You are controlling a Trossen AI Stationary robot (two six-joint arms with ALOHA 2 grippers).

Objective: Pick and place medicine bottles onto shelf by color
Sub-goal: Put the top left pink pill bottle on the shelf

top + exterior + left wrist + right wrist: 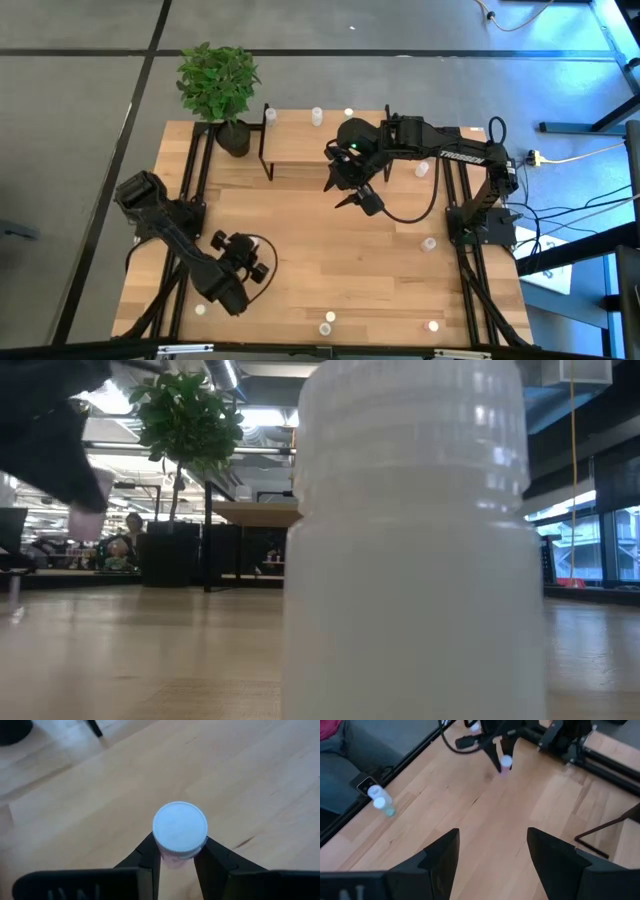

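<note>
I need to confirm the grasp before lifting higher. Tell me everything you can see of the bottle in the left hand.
The bottle is a small, pale, translucent plastic cylinder with a white ribbed cap and a pinkish tint below it. It stands upright between the fingers of the left hand, which press its body on both sides just under the cap, above the wooden table. Its base is clear of the table.

Wooden table: shelf, potted plant, scattered medicine bottles.
</note>
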